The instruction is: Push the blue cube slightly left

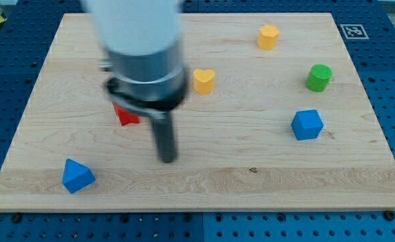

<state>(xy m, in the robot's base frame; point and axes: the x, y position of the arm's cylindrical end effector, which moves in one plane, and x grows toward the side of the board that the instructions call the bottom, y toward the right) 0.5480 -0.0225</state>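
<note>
The blue cube [307, 124] sits on the wooden board [251, 181] at the view's right, a little below the middle. My tip [167, 160] rests on the board left of centre, far to the left of the blue cube, touching no block. The arm's blurred body hangs above the tip and covers part of the board's upper left.
A blue triangular block [77, 176] lies at the lower left. A red block [125, 115], partly hidden by the arm, lies up-left of the tip. A yellow heart block [204, 80], a yellow block [268, 36] and a green cylinder [318, 78] lie higher up.
</note>
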